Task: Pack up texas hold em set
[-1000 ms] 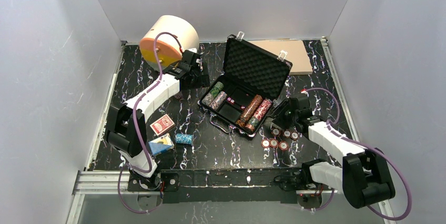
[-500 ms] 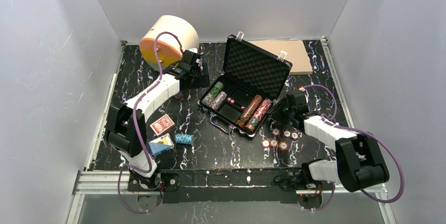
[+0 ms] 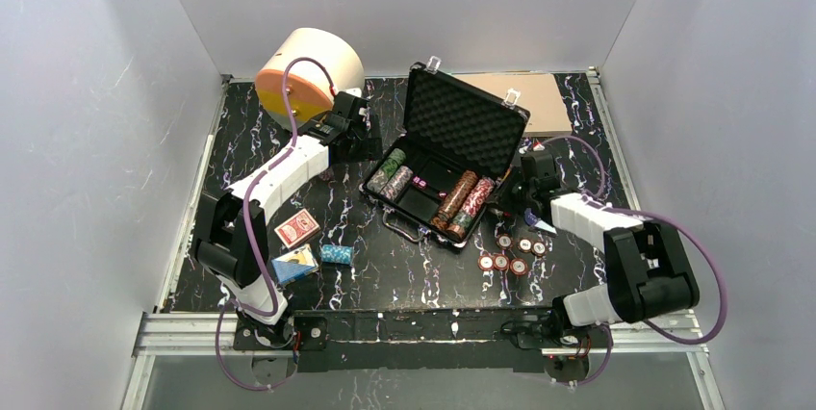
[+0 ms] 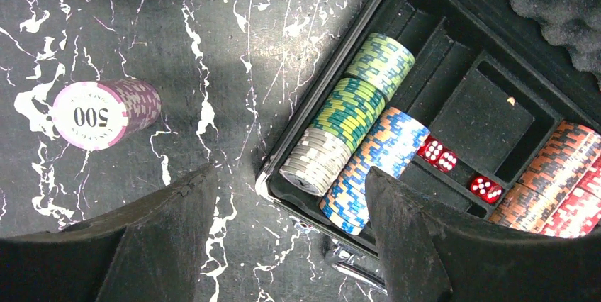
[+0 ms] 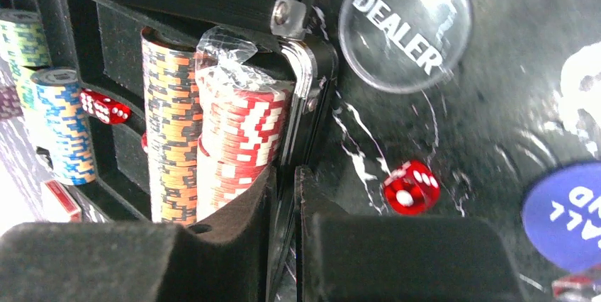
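Two claws attend the open briefcase at the centre of the top view: the right claw pinches its right wall, I think to steady it, while the left claw hangs spread just left of the briefcase, ready to pick.

The open briefcase sits mid-tabletop, its lid upright behind the tray. Rows of chips fill the tray's left and right slots, with dice between them. A chip stack stands upright left of it. Two card decks lie front-left and loose chips front-right. A dealer button and one die lie just right of the briefcase, whose right wall the right gripper fingers straddle.
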You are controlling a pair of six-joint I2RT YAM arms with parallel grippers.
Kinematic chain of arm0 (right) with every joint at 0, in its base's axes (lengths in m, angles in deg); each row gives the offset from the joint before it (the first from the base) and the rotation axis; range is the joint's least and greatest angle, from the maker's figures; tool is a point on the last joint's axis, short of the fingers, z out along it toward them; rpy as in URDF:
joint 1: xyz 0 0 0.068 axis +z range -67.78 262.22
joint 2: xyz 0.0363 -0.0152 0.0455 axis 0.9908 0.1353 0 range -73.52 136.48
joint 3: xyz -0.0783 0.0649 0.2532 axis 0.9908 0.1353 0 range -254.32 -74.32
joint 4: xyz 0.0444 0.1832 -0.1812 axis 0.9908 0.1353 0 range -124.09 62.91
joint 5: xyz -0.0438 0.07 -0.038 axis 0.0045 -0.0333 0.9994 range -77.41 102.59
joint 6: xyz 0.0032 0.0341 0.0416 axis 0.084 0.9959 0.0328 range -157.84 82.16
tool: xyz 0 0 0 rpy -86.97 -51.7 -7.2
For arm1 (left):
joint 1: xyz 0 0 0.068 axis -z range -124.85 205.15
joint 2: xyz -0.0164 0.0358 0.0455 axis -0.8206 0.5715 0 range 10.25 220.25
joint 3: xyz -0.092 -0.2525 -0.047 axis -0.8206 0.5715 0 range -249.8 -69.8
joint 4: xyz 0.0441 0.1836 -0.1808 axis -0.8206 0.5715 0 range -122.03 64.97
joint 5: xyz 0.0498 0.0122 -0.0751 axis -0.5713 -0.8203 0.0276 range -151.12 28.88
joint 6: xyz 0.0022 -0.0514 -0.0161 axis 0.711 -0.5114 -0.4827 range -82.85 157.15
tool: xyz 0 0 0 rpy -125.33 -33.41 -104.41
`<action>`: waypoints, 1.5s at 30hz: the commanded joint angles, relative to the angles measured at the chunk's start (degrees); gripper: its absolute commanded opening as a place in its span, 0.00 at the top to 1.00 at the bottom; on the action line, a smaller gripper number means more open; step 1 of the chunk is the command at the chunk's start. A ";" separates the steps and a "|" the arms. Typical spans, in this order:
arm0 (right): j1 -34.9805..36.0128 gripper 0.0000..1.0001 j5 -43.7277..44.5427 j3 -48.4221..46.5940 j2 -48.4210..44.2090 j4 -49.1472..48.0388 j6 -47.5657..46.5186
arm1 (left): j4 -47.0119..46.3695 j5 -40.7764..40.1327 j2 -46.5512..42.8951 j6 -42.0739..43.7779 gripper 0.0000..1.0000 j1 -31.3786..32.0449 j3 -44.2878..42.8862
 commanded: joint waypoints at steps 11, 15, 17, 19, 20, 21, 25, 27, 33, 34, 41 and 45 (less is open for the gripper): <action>0.80 0.81 -5.76 -14.51 10.99 -4.03 -11.06 | 1.86 -3.35 -2.52 0.67 0.27 -0.16 -0.58; 0.71 0.62 0.52 -17.61 6.09 5.37 -11.94 | 2.04 -5.68 -4.80 0.97 0.25 -0.16 -1.33; 0.70 0.54 4.04 -19.48 2.03 10.75 -12.99 | 2.50 -7.21 -6.14 1.64 0.25 -0.16 -1.83; 0.73 0.45 7.85 -21.35 -1.34 16.48 -14.26 | 3.06 -9.94 -7.43 1.87 0.24 -0.16 -1.96; 0.78 0.42 9.39 -22.40 -3.02 19.25 -14.49 | 3.35 -11.45 -8.13 1.81 0.24 -0.16 -1.99; 0.77 0.39 10.76 -23.11 -4.60 21.76 -14.81 | 3.77 -13.33 -8.81 1.66 0.24 -0.23 -1.93; 0.82 0.31 11.35 -24.61 -10.47 26.07 -16.82 | 4.52 -21.82 -11.90 -0.76 0.17 -0.41 0.29; 0.73 0.29 10.03 -24.71 -12.46 25.69 -17.62 | 4.53 -25.39 -12.83 -2.21 0.11 -0.63 2.18; 0.82 0.28 1.79 -24.38 -14.29 22.94 -17.14 | 4.60 -29.93 -10.63 -5.26 0.02 -1.55 6.92; 0.94 0.28 1.27 -23.92 -14.56 22.28 -16.44 | 4.41 -30.24 -9.91 -5.78 0.02 -1.87 7.49; 1.00 0.28 -0.04 -22.78 -14.29 21.21 -16.21 | -6.63 -22.13 -6.94 -4.71 0.09 -6.35 13.37; 1.04 0.28 0.40 -23.71 -13.24 21.66 -16.59 | -13.00 -16.43 -4.06 -2.96 0.18 -8.94 14.75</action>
